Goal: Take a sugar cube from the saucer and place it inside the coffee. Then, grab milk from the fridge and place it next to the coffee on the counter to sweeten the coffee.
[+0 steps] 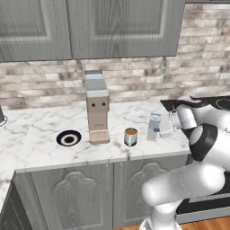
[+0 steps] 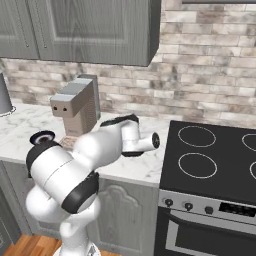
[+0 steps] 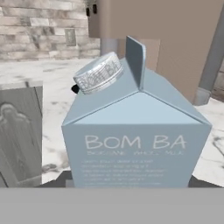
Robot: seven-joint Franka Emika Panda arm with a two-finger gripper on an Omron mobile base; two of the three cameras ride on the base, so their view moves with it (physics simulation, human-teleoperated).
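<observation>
- The claw (image 1: 162, 129) is seen at the right of the tabletop (image 1: 36, 134), closed on the milk (image 1: 154, 126), which fills the hand view right in front of the camera, with its gabled top and ribbed cap upright.
- The carton is judged to stand on or just above the marble, just right of the coffee (image 1: 130, 137); whether its base touches the surface cannot be told.
- For the step in hand, the carton is best kept vertical, lowered until it is fully seated, and only then released by a straight opening of the jaws and a withdrawal to the right, away from the mug.
- A small gap to the mug should be kept, since a nudge could spill the brown liquid at its top.
- Left of the mug stands the tall beige coffee machine (image 1: 97, 108), which blocks any sweep further left.
- Further left lies the saucer (image 1: 68, 138), well apart from the carton.
- To the right, the black stove (image 2: 215, 150) adjoins the tabletop.
- Farthest off, the brick wall (image 1: 134, 76) and the grey cabinets (image 1: 90, 27) are seen.
</observation>
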